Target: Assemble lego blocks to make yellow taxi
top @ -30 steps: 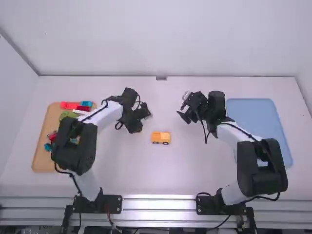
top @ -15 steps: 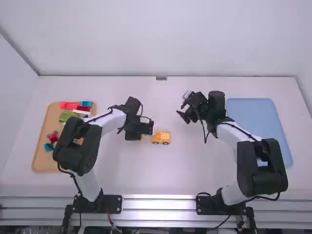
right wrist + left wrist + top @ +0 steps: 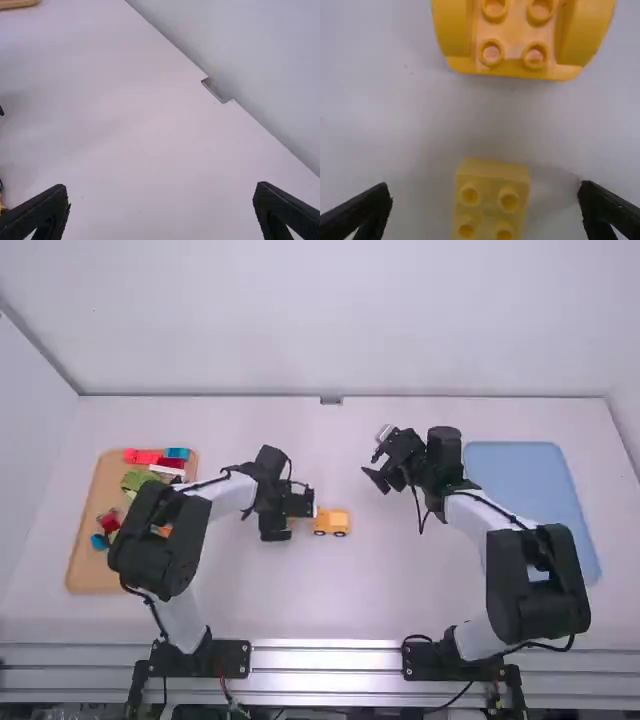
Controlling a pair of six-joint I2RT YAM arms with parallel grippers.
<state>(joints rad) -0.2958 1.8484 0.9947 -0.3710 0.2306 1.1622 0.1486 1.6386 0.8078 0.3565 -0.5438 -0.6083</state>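
Observation:
My left gripper (image 3: 286,516) is low over the table, just left of the orange-yellow car body (image 3: 331,523). In the left wrist view the left gripper (image 3: 485,207) stands open, its fingers on either side of a small pale yellow block (image 3: 490,200) with studs up, touching neither side. Beyond that block is the car body (image 3: 512,65), with studs between its raised ends. My right gripper (image 3: 377,479) is held above the table, up and to the right of the car; in the right wrist view the right gripper (image 3: 162,207) is open with nothing between its fingers.
At the left lies a wooden tray (image 3: 84,540) with green, red, blue and white pieces, partly under the left arm. A blue tray (image 3: 540,480) lies at the right, partly beneath the right arm. The back wall bounds the table.
The left gripper has come down the picture from beyond the car to its left side, moving only slightly in the last half second. The right arm has stayed still.

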